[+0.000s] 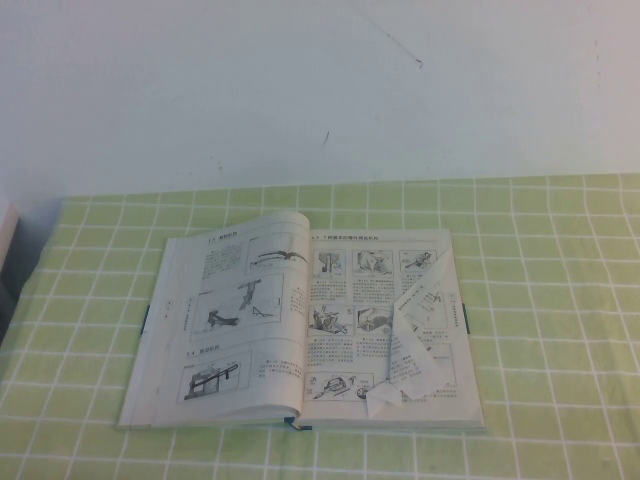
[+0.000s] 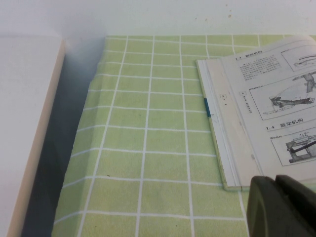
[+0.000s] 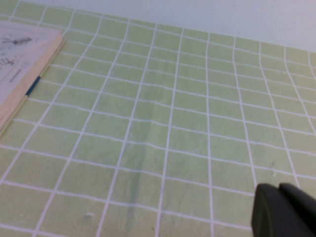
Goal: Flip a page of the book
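A: High view first: where does the book sit?

B: It lies open and flat on the surface, which wears a green cloth with a white grid. Neither arm shows in that view. The book fills the middle, its spine running from twelve o'clock down to six o'clock, with dark teal cover edges peeking out at nine, three and six o'clock.

A: And the page?

B: It is the top leaf of the three o'clock half, printed with a grid of small drawings and text. Its outer corner near five o'clock is creased and folded up and inward, so a strip of its underside shows, running from the middle of the leaf down to the fold. The rest of it lies flat on the stack. The nine o'clock half shows larger machine diagrams.

A: What about the left tool?

B: Only a dark piece of it shows in the left wrist view, low and near the book's closest corner, above the cloth. I cannot tell whether its fingers are apart or together.

A: The right tool?

B: It hangs over bare cloth, well apart from the book's edge, which sits at the far side of the right wrist view. Its fingers are together, with nothing between them.
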`<state>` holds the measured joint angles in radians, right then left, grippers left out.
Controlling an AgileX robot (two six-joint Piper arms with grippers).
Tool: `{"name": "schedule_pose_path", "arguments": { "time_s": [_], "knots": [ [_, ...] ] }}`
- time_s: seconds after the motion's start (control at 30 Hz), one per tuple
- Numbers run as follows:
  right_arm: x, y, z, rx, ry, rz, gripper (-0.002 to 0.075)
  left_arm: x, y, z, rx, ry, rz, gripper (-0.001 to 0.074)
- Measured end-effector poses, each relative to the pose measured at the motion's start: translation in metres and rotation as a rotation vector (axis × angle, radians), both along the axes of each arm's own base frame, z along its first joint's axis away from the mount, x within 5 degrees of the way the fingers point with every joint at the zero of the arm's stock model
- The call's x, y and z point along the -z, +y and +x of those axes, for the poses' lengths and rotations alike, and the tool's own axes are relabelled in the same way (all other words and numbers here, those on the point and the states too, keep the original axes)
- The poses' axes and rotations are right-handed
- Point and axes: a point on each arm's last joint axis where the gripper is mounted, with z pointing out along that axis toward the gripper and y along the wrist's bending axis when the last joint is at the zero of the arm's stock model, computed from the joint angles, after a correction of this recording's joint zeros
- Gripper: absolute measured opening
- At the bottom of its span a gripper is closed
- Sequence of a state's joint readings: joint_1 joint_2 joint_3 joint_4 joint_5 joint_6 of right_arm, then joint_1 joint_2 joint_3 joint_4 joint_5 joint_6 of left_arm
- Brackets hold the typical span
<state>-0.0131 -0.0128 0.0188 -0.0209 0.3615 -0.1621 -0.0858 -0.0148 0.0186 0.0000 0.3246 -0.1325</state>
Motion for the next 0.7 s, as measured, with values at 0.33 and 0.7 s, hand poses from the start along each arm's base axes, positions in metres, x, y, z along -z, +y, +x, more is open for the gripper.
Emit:
{"name": "schedule_pose_path", "arguments": {
  "time_s": [0.33,0.7],
  "knots": [
    [0.000,0.000,0.000,0.000,-0.006,0.000,-0.0003,-0.005,0.000,0.002,0.000,-0.064,-0.008,-0.0004],
    [-0.023,0.000,0.006,-0.002,-0.284,0.000,-0.0003,-0.028,-0.001,0.003,0.003,-0.319,-0.029,-0.0004]
  ]
}}
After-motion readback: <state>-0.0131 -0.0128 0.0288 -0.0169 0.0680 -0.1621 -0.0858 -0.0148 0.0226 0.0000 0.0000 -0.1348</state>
